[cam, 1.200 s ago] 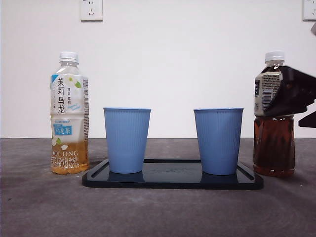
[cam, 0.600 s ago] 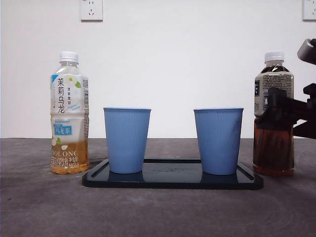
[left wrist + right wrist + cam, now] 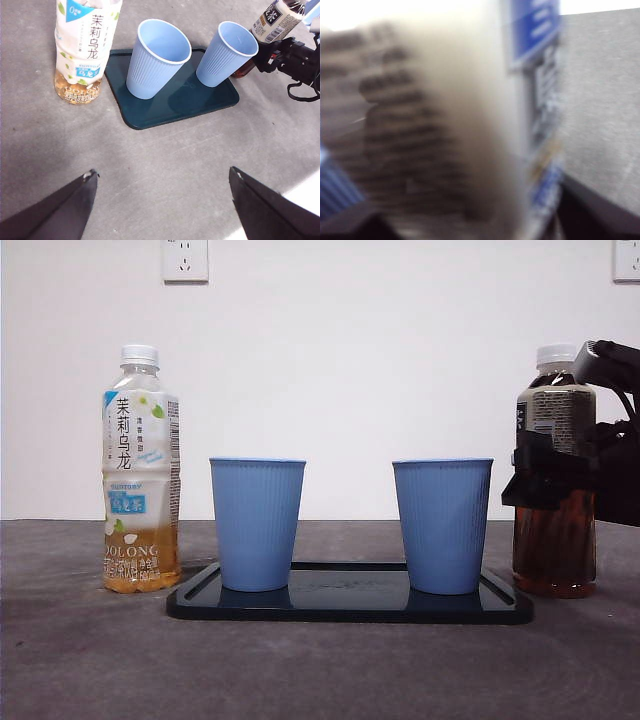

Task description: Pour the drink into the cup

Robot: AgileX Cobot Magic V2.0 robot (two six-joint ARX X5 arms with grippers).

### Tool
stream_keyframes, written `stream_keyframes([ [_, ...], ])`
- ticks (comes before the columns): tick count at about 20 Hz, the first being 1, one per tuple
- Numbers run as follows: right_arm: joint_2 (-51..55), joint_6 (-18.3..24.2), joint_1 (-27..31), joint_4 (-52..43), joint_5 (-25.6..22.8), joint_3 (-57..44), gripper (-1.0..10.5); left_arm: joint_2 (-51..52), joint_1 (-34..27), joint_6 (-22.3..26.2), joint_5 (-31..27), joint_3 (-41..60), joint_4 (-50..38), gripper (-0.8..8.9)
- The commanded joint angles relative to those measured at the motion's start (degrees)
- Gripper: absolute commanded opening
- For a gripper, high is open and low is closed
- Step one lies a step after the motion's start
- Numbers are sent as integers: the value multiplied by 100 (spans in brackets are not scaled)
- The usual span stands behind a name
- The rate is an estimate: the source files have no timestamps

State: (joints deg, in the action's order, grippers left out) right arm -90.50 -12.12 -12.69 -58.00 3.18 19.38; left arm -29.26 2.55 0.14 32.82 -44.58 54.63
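The dark tea bottle [image 3: 553, 502] is standing near the counter's [image 3: 90, 660] right edge, just beside the tray [image 3: 350, 605] holding two blue cups [image 3: 442, 525]. The right pincer [image 3: 560, 475] is open around its middle; the left pincer [image 3: 162, 200] is hovering wide apart.

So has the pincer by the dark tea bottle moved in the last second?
Yes. The right pincer has come down from the label of the dark tea bottle to its middle, around it; the bottle stays put.

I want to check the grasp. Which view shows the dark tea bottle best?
The front view: the dark tea bottle stands whole, right gripper at its label. The left wrist view shows its label and part of its base, the right wrist view a blurred label.
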Motion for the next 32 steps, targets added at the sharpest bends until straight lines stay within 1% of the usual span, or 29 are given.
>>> stream_keyframes([
  [1,-85,107,-15,-181,-31,57,241,-28,15,48,20,-101,-44,425],
  [3,-31,107,-15,-168,-24,57,229,-28,15,52,17,-101,-44,425],
  [5,138,131,-17,50,-24,57,225,-28,15,74,17,-101,-46,425],
  [8,680,385,-20,675,-44,57,218,-28,15,105,13,-101,-66,425],
  [11,1486,684,-20,1681,-262,168,203,-28,15,118,11,-101,-66,425],
  [14,2262,1099,-28,3204,-457,590,203,-28,15,144,11,-101,-66,425],
  [16,2625,1587,-72,4417,-673,1106,203,-28,15,199,11,-101,-68,425],
  [18,2774,2157,-133,5554,-938,1714,203,-28,17,199,22,-101,-107,426],
  [19,2778,2452,-173,6076,-997,2026,203,-28,31,197,59,-101,-168,426],
  [20,2765,2765,-234,6581,-1104,2323,203,-24,61,197,229,-101,-251,425],
  [22,2756,3294,-400,7195,-1416,2706,203,-24,116,175,778,-101,-457,425],
  [24,2750,3794,-584,7591,-1838,2933,203,-24,184,173,1106,-101,-614,425],
  [27,2669,4461,-909,8054,-2393,3093,203,-24,284,177,1231,-101,-710,425],
  [30,2450,5042,-1307,8166,-3086,3121,203,-24,426,175,1427,-101,-813,425],
  [32,2249,5412,-1543,8161,-3593,3123,203,-24,529,177,1436,-101,-820,425],
])
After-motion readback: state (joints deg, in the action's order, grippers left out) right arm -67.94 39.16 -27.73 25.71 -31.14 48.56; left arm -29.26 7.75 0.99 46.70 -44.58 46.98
